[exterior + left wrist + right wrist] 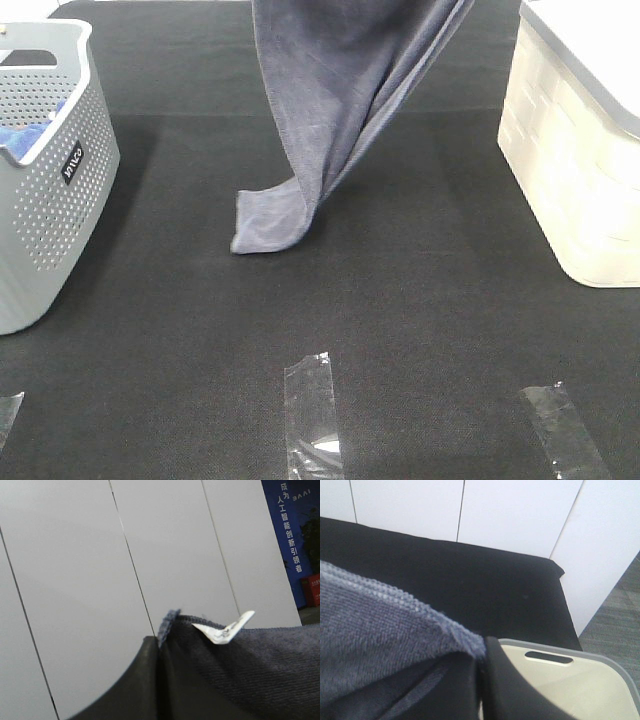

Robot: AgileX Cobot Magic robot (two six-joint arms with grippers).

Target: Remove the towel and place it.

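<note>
Out of frame at the top of the high view: both grippers and the upper edge of the large rectangular grey, slightly purplish terry towel (330,100). Hanging over the middle of the black cloth-covered table (420,300), with only the lower end lying folded on the surface.

In the left wrist view, pinched at the hem between the pressed-together dark fingers of the left gripper (159,652), beside a small white folded tag (225,630) with no legible print. In the right wrist view, clamped at a corner by the tightly closed right gripper (480,657).

Half hidden inside the grey perforated plastic basket (60,190) at the left edge: a bright blue cloth (25,135). On the basket, a small black label with white letters too small to read. Far behind, white Chinese characters on a blue banner (289,530).

Cut off at the right: a cream plastic bin with a grey rim (570,170). Wide bare table between basket and bin. Near the front edge, strips of clear tape (312,410).
</note>
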